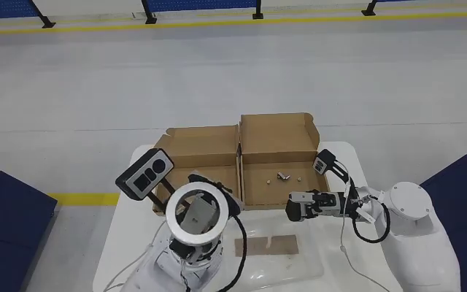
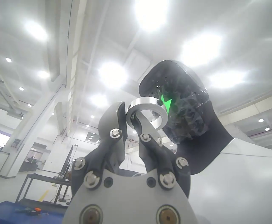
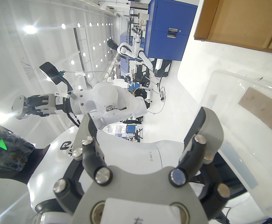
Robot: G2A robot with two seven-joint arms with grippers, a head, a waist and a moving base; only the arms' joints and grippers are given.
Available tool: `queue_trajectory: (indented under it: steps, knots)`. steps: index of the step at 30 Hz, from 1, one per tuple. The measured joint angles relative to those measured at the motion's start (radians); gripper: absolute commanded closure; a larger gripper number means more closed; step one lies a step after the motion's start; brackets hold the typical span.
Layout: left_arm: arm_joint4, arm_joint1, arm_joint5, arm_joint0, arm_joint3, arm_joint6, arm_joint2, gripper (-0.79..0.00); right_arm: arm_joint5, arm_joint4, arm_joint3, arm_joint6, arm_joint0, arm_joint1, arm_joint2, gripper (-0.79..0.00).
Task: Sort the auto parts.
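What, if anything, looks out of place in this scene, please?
The left gripper holds a metal ring pinched by one side of its wall, tilted, and points up at the ceiling, raised well clear of the cardboard boxes.

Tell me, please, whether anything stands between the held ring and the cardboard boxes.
Nothing visible does. The left gripper holds the ring raised in front of the left box; the open right gripper sits before the right box.

Bright, even indoor light throughout. In the left wrist view, round ceiling lamps (image 2: 148, 12) bloom into white glare with hazy halos. From above, the white table (image 1: 135, 233) looks washed out, with faint shadows. Both wrist views bend straight lines near their edges.
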Motion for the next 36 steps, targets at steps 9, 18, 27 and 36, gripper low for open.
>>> queue_trajectory:
  steps: [9,18,27,36]
  knots:
    - [0.016,-0.010,0.022,0.015,0.000,-0.031,-0.006,0.000,0.000,0.000,0.000,0.000,0.000,0.000,0.000,-0.785]
    - [0.018,-0.011,0.024,0.014,0.001,-0.036,-0.008,0.000,0.000,0.000,0.000,0.000,0.000,0.000,0.000,-0.785]
    - [0.018,-0.011,0.026,0.015,0.001,-0.037,-0.008,0.000,0.000,0.000,0.000,0.000,0.000,0.000,0.000,-0.785]
    - [0.011,0.017,0.075,0.135,0.056,-0.179,-0.090,0.000,0.000,0.000,0.000,0.000,0.000,0.000,0.000,-0.785]
